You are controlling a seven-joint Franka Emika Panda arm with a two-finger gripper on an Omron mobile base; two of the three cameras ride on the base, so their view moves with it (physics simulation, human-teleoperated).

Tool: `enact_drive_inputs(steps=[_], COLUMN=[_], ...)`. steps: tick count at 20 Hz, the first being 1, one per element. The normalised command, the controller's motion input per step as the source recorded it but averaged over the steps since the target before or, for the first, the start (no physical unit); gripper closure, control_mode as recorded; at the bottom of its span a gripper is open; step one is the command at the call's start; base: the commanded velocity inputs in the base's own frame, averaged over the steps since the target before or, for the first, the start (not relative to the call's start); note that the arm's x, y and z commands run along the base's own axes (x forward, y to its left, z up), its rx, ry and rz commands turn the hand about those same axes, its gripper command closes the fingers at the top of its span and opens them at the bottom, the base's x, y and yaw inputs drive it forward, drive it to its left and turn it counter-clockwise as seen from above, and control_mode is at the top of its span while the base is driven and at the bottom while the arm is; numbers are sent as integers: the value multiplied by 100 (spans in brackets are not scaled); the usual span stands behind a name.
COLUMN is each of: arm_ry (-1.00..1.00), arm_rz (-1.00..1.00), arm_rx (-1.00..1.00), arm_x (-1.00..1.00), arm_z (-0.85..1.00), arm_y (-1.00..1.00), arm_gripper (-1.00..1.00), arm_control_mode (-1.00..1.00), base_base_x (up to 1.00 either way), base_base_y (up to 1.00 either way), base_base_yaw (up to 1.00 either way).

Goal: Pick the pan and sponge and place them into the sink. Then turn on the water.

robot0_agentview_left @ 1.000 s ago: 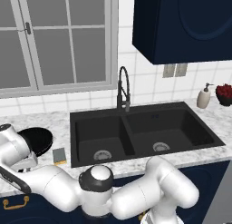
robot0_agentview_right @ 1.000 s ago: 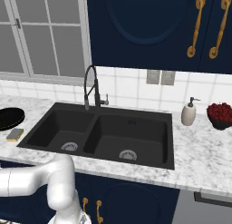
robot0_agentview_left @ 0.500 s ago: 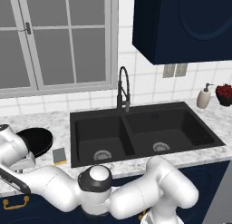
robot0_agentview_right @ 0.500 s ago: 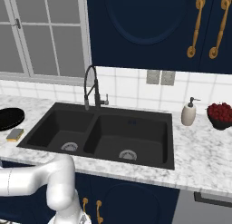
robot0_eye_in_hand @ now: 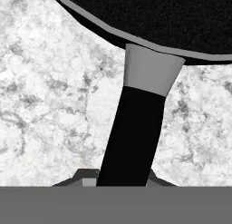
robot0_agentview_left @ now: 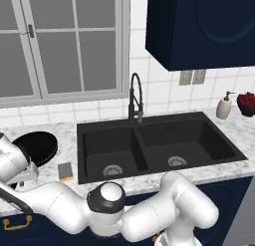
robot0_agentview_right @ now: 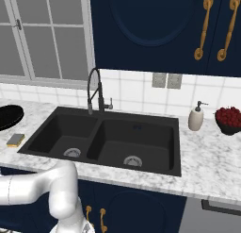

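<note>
Hand view: round black frying pan [robot0_eye_in_hand: 149, 14] is held just above the speckled marble counter [robot0_eye_in_hand: 41, 105], its long black handle [robot0_eye_in_hand: 133, 137] running from twelve to six o'clock into the gripper [robot0_eye_in_hand: 120, 180], whose jaws pinch it. Matte-black double-basin sink [robot0_agentview_left: 154, 121] holds nothing but silver drains; grey-and-yellow sponge [robot0_agentview_left: 64, 170] lies at its nine o'clock.

**Gripper closes on the pan handle**

Over the last second the gripper [robot0_eye_in_hand: 121, 180] narrows from wide open to a tight hold, its fingertips [robot0_eye_in_hand: 86, 178] now pressed against both sides of the pan [robot0_eye_in_hand: 149, 19] handle [robot0_eye_in_hand: 133, 137].
</note>
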Motion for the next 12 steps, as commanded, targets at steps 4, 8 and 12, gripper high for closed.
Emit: enact_drive_inputs(steps=[4,8,12], arm_ry=[-10,-15,-4], arm_rz=[0,0,0], arm_rx=[0,3,16], arm_x=[0,-2,-1], arm_z=[28,53,26], arm_y=[-87,-100,-100], arm_gripper=[100,100,100], arm_control_mode=[-100,-100,-100], base_base_x=[0,0,0], base_base_y=[0,0,0], base_base_yaw=[0,0,0])
